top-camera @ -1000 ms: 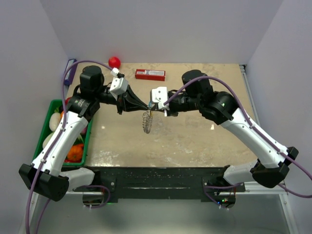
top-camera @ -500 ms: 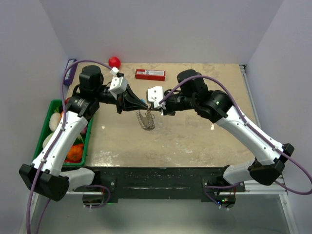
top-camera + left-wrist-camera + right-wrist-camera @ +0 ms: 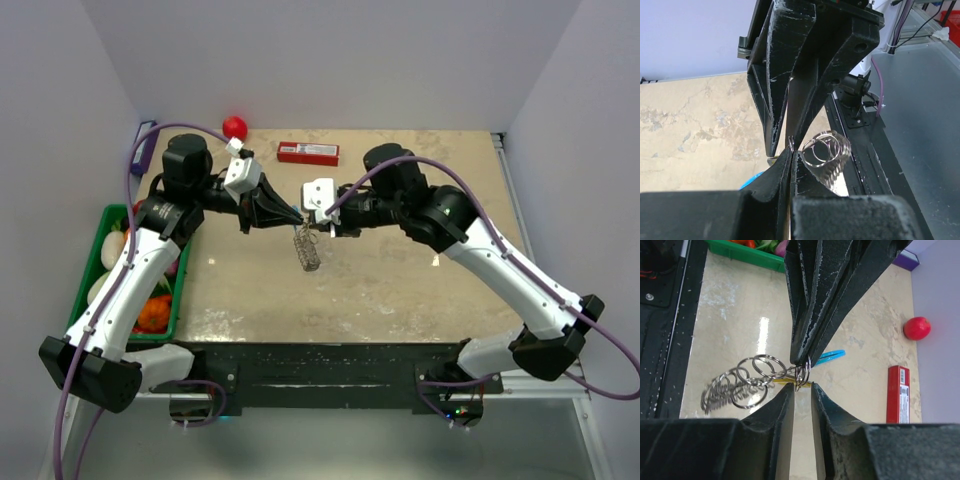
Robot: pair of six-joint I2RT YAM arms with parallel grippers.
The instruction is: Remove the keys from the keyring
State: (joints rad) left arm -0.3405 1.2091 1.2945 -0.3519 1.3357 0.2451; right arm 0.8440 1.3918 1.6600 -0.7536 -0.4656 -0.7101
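Observation:
The keyring (image 3: 747, 382), a chain of silvery rings with a light-blue segment (image 3: 832, 356), hangs above the table between the two arms. My left gripper (image 3: 298, 219) is shut on its end rings, and its fingers (image 3: 810, 315) come down from the top of the right wrist view. Just below those rings my right gripper (image 3: 802, 390) stands slightly open, with nothing clamped between its fingertips. A small yellow key (image 3: 782, 382) lies across just above its left fingertip. From the top, the chain (image 3: 309, 252) dangles under the two tips. In the left wrist view the rings (image 3: 824, 149) show beside my shut left gripper (image 3: 791, 152).
A red ball (image 3: 234, 127) and a red box (image 3: 308, 153) lie at the back of the table. A green bin (image 3: 88, 268) of produce stands at the left edge. A purple object (image 3: 143, 148) leans by the left wall.
My right gripper has gone from shut to slightly open, letting go of the rings. The chain swung and now hangs from my left gripper alone.

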